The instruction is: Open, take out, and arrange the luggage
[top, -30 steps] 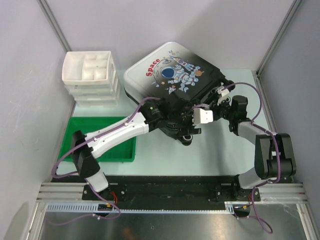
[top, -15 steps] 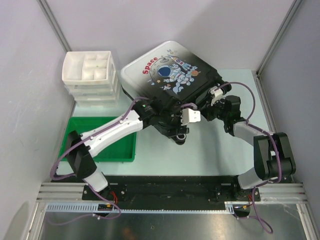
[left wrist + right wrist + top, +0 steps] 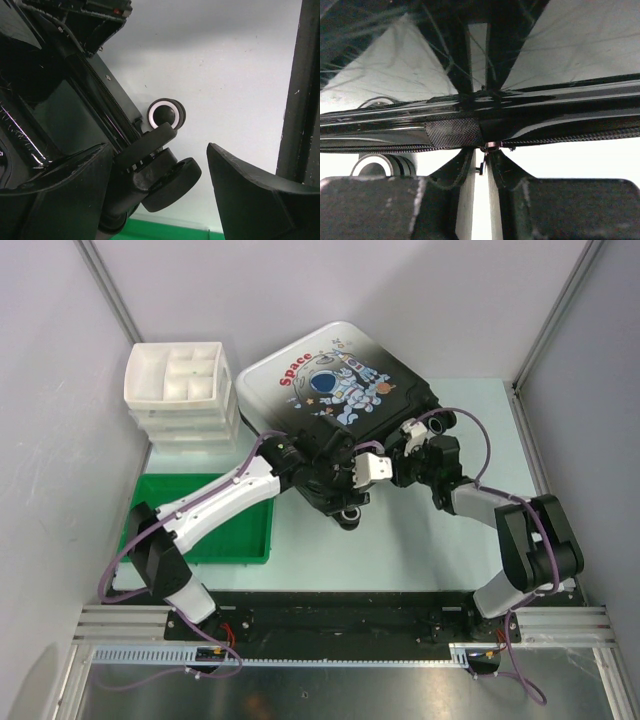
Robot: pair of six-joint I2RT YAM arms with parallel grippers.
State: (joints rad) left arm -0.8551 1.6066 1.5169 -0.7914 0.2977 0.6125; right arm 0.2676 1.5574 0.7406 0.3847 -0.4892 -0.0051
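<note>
The luggage (image 3: 335,390), a hard-shell suitcase with an astronaut cartoon, lies flat at the middle back of the table. At its near corner my left gripper (image 3: 346,506) stands open around a black caster wheel (image 3: 170,182). In the left wrist view the left finger (image 3: 55,195) lies against the caster's bracket and the right finger (image 3: 250,190) stands clear of it. My right gripper (image 3: 394,466) is at the suitcase's near-right edge. Its jaws are parted by a narrow gap, and the small zipper pull (image 3: 482,165) hangs loose in that gap under the zipper line (image 3: 560,137).
A white compartmented drawer box (image 3: 182,390) stands at the back left. A flat green tray (image 3: 205,535) lies front left under the left arm. A second wheel (image 3: 165,114) shows farther along the suitcase's edge. Grey walls and frame posts (image 3: 548,330) close in the sides.
The suitcase has slid and turned toward the back left, and both arms moved left with it. The right gripper's jaws, shut before, have parted slightly around the zipper pull.
</note>
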